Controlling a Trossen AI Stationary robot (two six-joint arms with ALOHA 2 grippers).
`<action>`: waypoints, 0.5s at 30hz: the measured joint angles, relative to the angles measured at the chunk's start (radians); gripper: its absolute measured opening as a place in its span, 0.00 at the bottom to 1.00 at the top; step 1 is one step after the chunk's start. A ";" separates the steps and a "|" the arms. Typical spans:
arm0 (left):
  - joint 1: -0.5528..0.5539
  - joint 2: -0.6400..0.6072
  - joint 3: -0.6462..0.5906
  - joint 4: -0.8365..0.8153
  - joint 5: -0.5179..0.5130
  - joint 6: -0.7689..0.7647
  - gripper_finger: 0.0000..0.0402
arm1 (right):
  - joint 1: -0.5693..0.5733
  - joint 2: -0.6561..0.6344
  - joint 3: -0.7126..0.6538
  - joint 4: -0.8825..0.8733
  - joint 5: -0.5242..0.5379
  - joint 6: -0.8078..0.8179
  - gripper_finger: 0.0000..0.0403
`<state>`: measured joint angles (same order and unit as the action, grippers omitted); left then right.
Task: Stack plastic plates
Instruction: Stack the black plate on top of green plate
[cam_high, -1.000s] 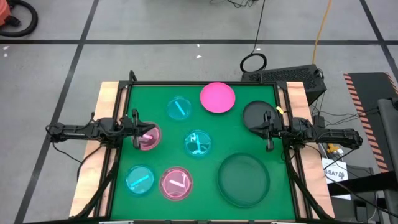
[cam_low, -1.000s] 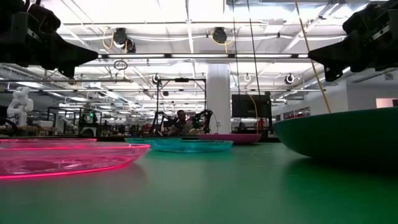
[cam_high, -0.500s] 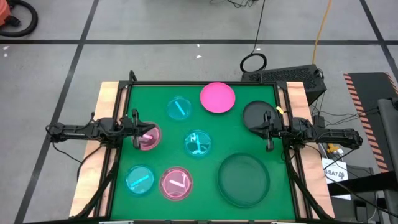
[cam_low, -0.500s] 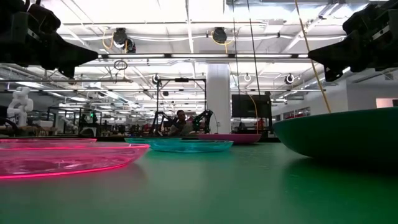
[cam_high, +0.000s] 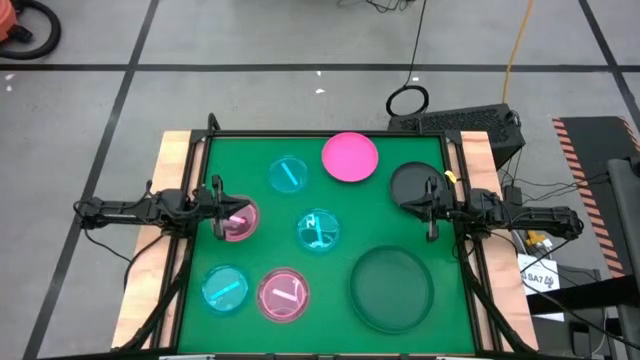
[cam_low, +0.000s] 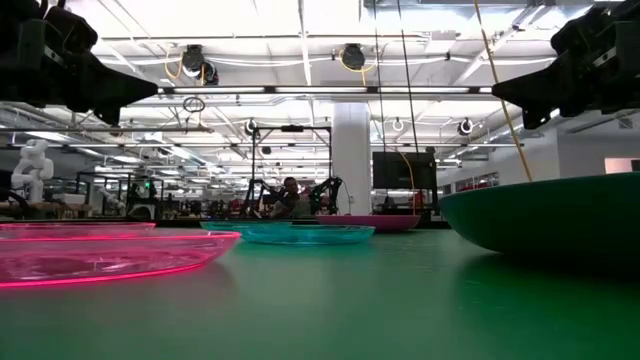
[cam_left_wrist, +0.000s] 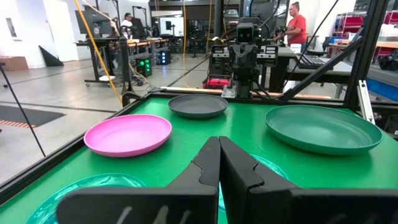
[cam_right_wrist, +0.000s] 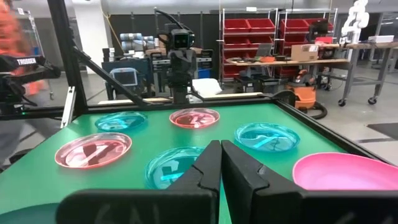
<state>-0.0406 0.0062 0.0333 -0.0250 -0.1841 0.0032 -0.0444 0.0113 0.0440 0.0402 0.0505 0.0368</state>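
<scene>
Green-topped table (cam_high: 330, 215) with pale wooden side rails, carrying eight round plastic plates, none stacked.

- Opaque pink plate (cam_high: 350, 157): by the far edge, near its middle.
- Small black plate (cam_high: 413, 186): near the right edge, far half, partly under the right gripper.
- Large dark green plate (cam_high: 392, 289): toward the near right corner.
- Translucent cyan plate (cam_high: 289, 175): far half, left of the opaque pink one.
- Translucent cyan plate (cam_high: 318, 230): about the table's middle.
- Translucent cyan plate (cam_high: 225, 288): toward the near left corner.
- Translucent pink plate (cam_high: 283, 295): by the near edge, just beside that cyan one.
- Translucent pink plate (cam_high: 239, 220): near the left edge, partly under the left gripper.

Left gripper (cam_high: 218, 206): raised above the left-edge pink plate, fingers (cam_left_wrist: 205, 163) clenched together, grasping nothing.

Right gripper (cam_high: 430, 210): raised over the black plate's near rim, fingers (cam_right_wrist: 207, 163) pressed together, grasping nothing.
</scene>
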 joint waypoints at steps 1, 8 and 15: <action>0.000 0.000 0.000 0.000 0.000 0.000 0.00 | 0.000 0.000 0.000 0.000 0.000 0.002 0.02; 0.000 0.000 -0.001 0.003 0.000 0.000 0.00 | 0.000 0.000 0.000 -0.002 0.000 -0.016 0.02; 0.000 0.000 -0.001 0.004 0.000 0.000 0.00 | 0.000 0.000 0.000 -0.036 -0.001 -0.083 0.02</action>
<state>-0.0406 0.0061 0.0326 -0.0208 -0.1841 0.0032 -0.0444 0.0113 0.0441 0.0039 0.0491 -0.0459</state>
